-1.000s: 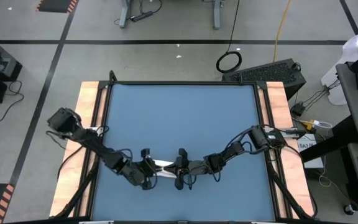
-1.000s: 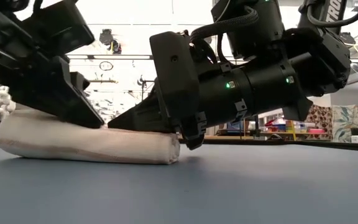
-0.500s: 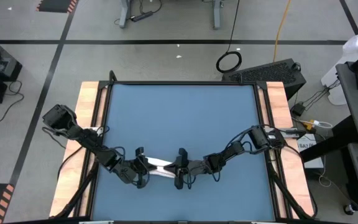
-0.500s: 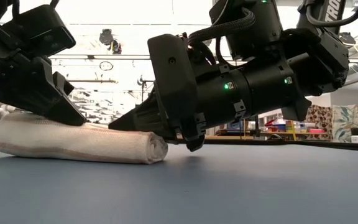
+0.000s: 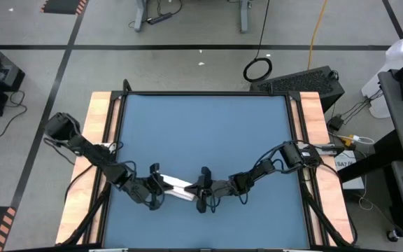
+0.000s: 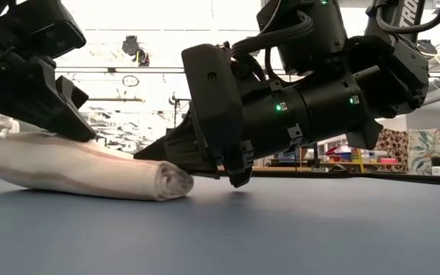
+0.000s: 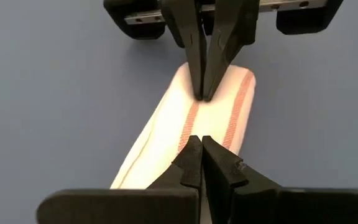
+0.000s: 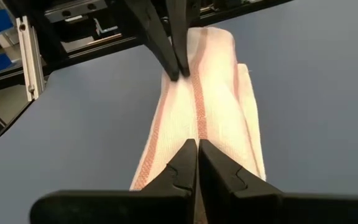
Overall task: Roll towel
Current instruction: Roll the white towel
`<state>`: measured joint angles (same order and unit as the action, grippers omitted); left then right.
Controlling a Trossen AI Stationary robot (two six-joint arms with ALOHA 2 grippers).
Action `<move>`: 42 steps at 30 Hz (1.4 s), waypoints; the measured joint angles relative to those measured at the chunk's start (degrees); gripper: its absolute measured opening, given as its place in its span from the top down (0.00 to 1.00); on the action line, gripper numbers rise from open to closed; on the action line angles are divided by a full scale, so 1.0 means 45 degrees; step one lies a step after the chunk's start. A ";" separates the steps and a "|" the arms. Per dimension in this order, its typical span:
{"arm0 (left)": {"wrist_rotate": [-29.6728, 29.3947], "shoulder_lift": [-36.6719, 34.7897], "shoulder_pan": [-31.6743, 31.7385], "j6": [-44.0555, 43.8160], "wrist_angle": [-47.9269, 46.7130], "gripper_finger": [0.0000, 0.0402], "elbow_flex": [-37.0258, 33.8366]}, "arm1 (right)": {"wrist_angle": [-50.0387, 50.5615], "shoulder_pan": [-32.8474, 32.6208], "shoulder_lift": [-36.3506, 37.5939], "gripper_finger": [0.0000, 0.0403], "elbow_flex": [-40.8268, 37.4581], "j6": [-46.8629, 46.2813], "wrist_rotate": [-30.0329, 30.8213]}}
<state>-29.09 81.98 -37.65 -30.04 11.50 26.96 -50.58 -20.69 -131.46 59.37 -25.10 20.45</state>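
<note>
The towel (image 5: 179, 187) lies as a white roll with reddish stripes on the blue table (image 5: 201, 133), near its front edge. It also shows in the low view (image 6: 82, 168). My left gripper (image 5: 159, 184) is shut, with its tips on the roll's left part. My right gripper (image 5: 196, 190) is shut, with its tips on the roll's right part. The two grippers face each other along the roll, as the left wrist view (image 7: 202, 140) and the right wrist view (image 8: 196, 144) show. My left gripper rests its shut fingertips (image 7: 194, 149) on the top of the roll, on a reddish stripe (image 7: 188, 121) toward its left end. The fingers slant down from the table's left and lie along the roll. The roll lies flat on the table. My right gripper rests its shut fingertips (image 8: 188, 152) on the top of the roll beside a reddish stripe (image 8: 197, 115) toward its right end. The fingers slant down from the table's right and lie along the roll. The roll's right end (image 6: 170, 179) shows its spiral just below them.
The blue tabletop stretches bare behind the roll, between wooden side rails (image 5: 100, 140). Both arms reach low over the front part of the table. The floor beyond holds cables and desks, one with a keyboard (image 5: 299, 80) on it.
My left gripper has drawn back toward the table's left edge along the roll, staying shut, so more of the roll shows between the grippers. The roll's right end has shifted left and swung a little toward the near edge. My right gripper has kept still.
</note>
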 joint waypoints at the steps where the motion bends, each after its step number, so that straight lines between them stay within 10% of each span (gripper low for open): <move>1: 0.0028 -0.0044 0.0000 -0.0054 -0.0007 0.98 -0.0012 | 0.0002 0.0000 0.0000 0.97 0.0000 0.0003 -0.0002; 34: 0.0051 0.0137 -0.0272 -0.0934 -0.0080 0.94 -0.0006 | -0.2268 -0.0016 -0.0121 0.97 0.0037 0.0399 -0.0321; 42: 0.0051 0.0424 -0.0262 -0.1249 -0.0051 0.99 0.0010 | 0.0885 0.0014 -0.0117 0.97 0.2820 0.1519 -0.0239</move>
<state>-28.86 83.88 -38.83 -35.66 11.27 27.00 -46.59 -20.62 -131.98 72.06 -18.27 19.37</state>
